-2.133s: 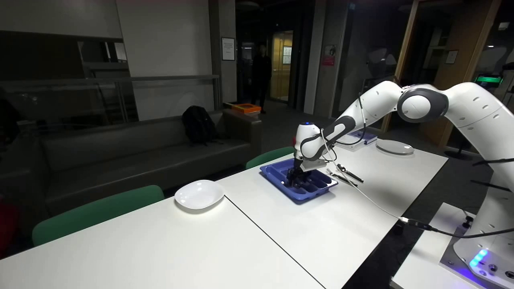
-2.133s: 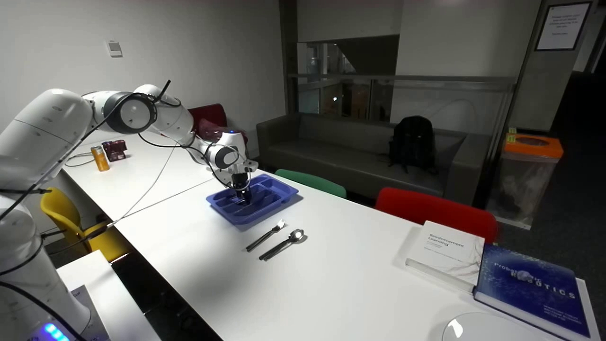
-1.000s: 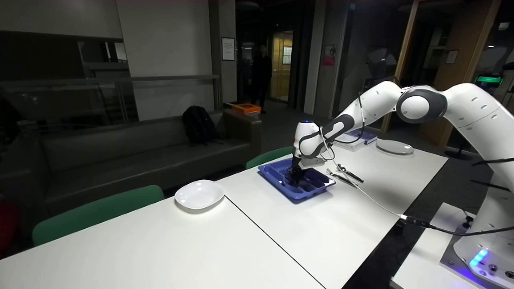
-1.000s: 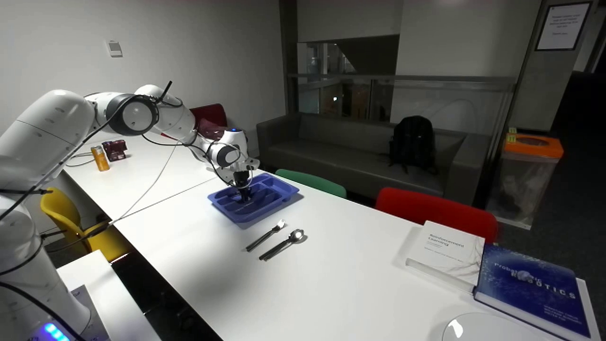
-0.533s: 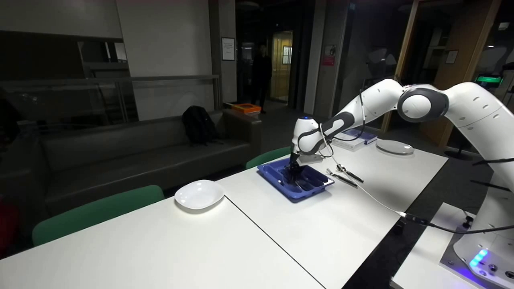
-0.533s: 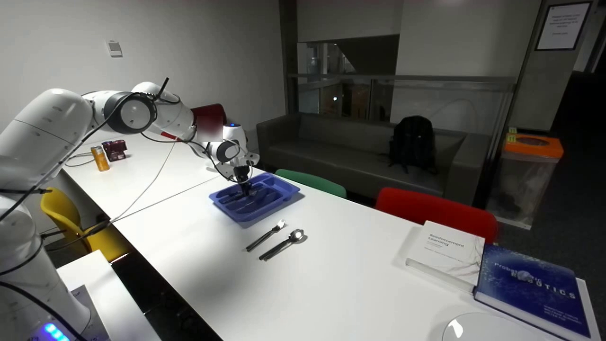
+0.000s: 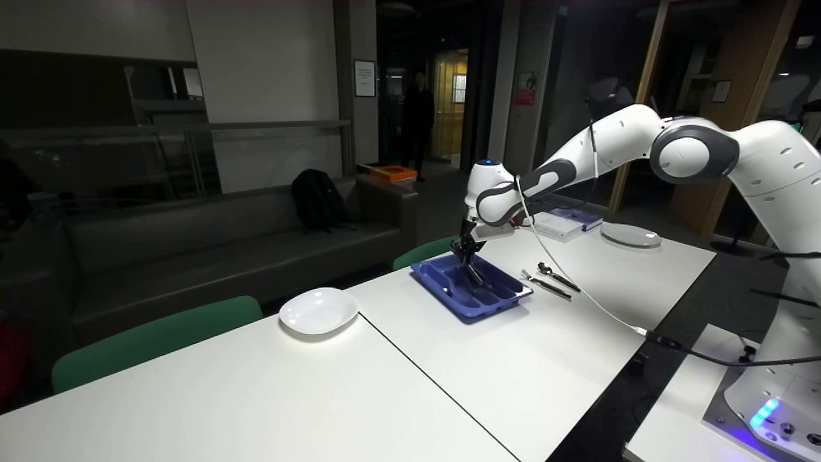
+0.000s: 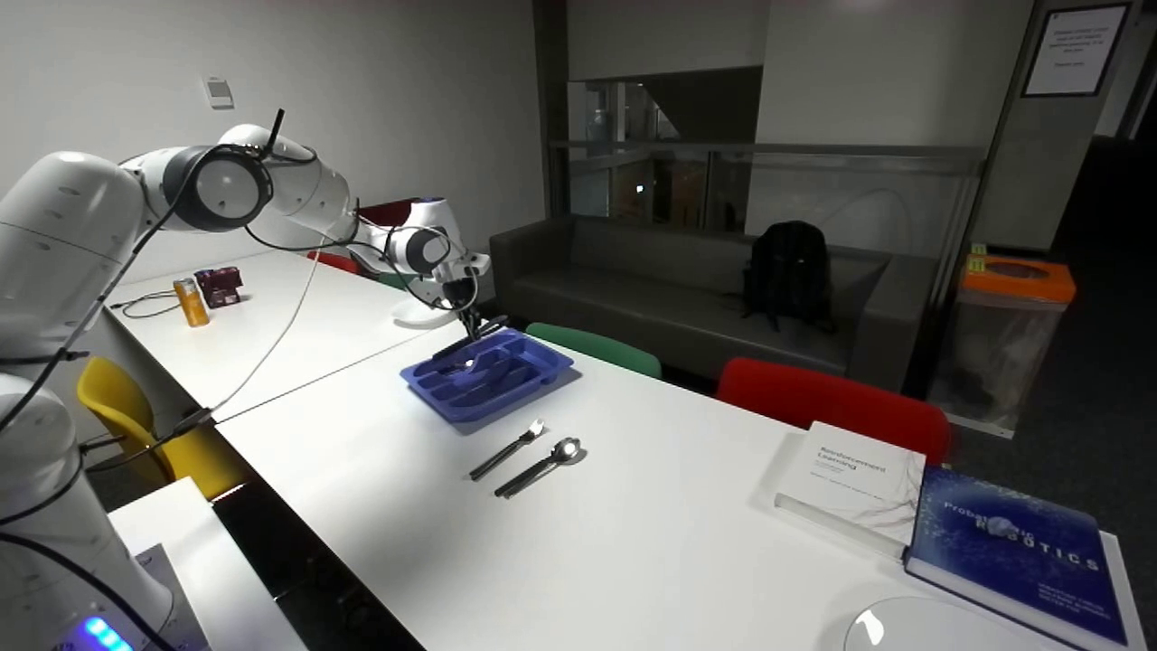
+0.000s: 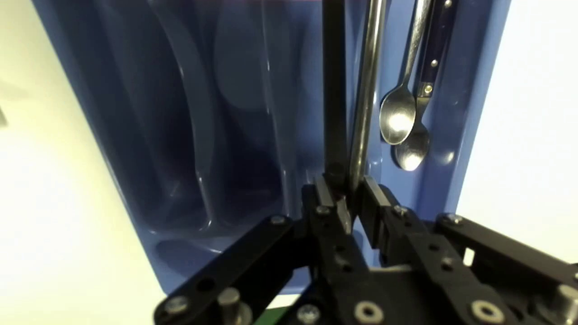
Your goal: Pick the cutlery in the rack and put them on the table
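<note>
My gripper (image 9: 347, 194) is shut on two pieces of cutlery, a flat dark handle (image 9: 335, 90) beside a thin silvery one (image 9: 368, 90); their far ends leave the top of the wrist view. In both exterior views the gripper (image 7: 467, 251) hangs just over the blue rack (image 8: 515, 395), the held cutlery (image 7: 475, 274) tilted. Inside the rack, in its side compartment, lie two spoons, one silvery (image 9: 397, 115) and one dark-handled (image 9: 412, 149). On the white table (image 8: 633, 515) beside the rack rest a fork (image 8: 508, 448) and spoon-shaped cutlery (image 8: 547, 464).
A white bowl (image 7: 319, 311) stands by the table seam. Two books (image 8: 850, 479) and a white plate (image 7: 630, 235) are at the far end. A white cable (image 7: 577, 305) droops from the arm over the table. Green chairs (image 7: 160, 337) and a red chair (image 8: 832, 398) line the edge.
My gripper has risen from inside the rack, bringing the cutlery up with it. The rack has shifted slightly along the table. The cutlery on the table has stayed in place.
</note>
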Motion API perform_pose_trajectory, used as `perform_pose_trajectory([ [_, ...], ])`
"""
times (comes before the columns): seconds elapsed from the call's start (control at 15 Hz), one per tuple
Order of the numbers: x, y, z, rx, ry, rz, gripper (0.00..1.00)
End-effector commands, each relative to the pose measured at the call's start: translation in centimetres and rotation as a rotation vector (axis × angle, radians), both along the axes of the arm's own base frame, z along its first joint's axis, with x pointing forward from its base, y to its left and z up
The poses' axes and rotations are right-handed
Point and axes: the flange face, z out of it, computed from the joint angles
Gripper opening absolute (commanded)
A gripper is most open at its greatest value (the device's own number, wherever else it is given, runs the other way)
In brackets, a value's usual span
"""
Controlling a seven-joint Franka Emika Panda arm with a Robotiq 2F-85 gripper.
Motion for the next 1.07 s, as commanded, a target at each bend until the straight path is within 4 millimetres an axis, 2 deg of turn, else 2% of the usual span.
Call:
perform_pose_trajectory([
  [0.0,-0.7,-1.0,4.1,-0.077,-0.015,-0.022,0.05],
  [0.2,-0.9,-1.8,6.4,-0.129,-0.036,0.000,0.05],
  [0.47,-1.4,-4.4,8.5,-0.200,-0.052,0.056,0.05],
  [0.73,-2.8,-7.5,10.2,-0.195,-0.080,0.085,0.05],
  [1.0,-4.5,-11.6,10.9,-0.180,-0.080,0.071,0.05],
])
